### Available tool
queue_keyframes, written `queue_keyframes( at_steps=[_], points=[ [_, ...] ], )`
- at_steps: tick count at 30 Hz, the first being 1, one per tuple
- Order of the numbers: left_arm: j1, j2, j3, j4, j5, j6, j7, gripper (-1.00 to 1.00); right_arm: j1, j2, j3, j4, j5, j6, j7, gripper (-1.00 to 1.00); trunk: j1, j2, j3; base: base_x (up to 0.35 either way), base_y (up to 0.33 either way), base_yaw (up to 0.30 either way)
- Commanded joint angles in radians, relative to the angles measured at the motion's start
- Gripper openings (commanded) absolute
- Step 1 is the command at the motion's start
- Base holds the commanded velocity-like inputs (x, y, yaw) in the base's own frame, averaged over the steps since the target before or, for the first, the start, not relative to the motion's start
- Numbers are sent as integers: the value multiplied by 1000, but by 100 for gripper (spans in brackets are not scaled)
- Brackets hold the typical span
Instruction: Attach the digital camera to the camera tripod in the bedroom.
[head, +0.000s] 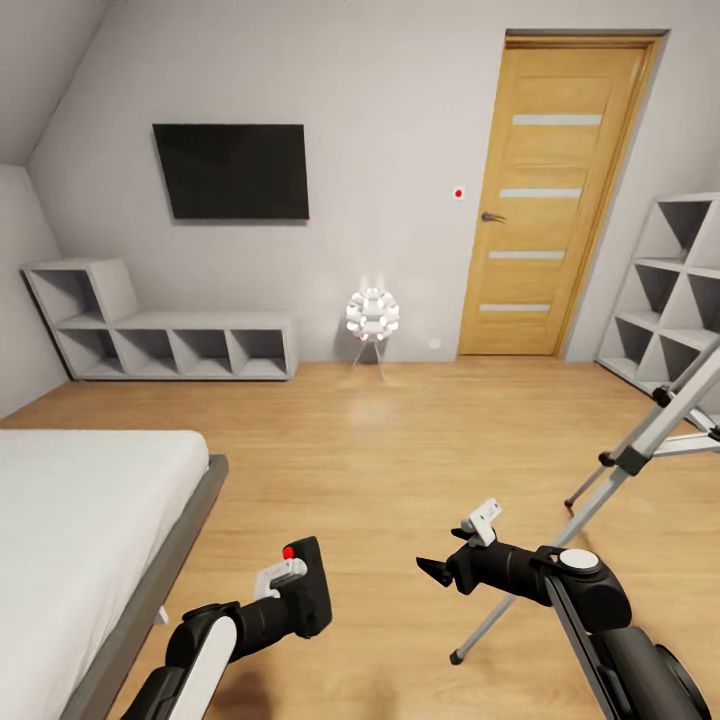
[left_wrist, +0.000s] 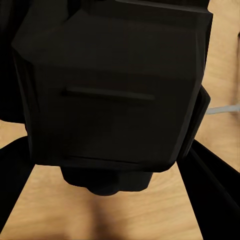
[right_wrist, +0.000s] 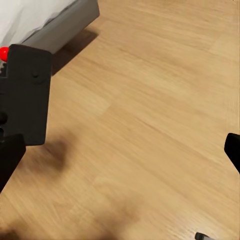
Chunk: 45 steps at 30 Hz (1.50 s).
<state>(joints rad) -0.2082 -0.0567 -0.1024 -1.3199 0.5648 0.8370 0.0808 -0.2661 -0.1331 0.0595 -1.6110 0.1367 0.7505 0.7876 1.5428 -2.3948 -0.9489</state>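
My left hand (head: 290, 600) is closed on the digital camera (head: 308, 585), holding it above the wooden plank floor (head: 380, 440) with its red button (head: 289, 551) uppermost; in the left wrist view the camera's black body (left_wrist: 112, 85) sits directly between my fingers. My right hand (head: 438, 572) is open and empty, level with the camera and apart from it. The camera tripod (head: 640, 450) stands on the floor just beyond my right arm, one silver leg (head: 500, 610) passing under the right hand. The bed (head: 90, 520) lies beside my left arm.
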Motion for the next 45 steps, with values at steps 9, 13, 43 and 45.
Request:
queue_keyframes(
  at_steps=[9, 13, 43, 45],
  points=[
    [-1, 3, 0, 2, 11, 2, 10, -100, -1, 0, -1, -1, 8, 0, 10, 100, -35, 63, 27, 0, 0, 1],
    [-1, 3, 0, 12, 10, 2, 10, -100, -1, 0, 0, -1, 8, 1, 11, 100, -50, 91, 40, 0, 0, 0],
    [-2, -7, 1, 44, -89, -51, 7, -100, -1, 0, -3, -1, 6, 0, 14, 100, -165, 301, 134, 0, 0, 0],
    [-2, -6, 3, 59, -87, -95, 5, -100, -2, 1, -9, -1, 5, -1, 15, 100, -173, 315, 140, 0, 0, 0]
  ],
)
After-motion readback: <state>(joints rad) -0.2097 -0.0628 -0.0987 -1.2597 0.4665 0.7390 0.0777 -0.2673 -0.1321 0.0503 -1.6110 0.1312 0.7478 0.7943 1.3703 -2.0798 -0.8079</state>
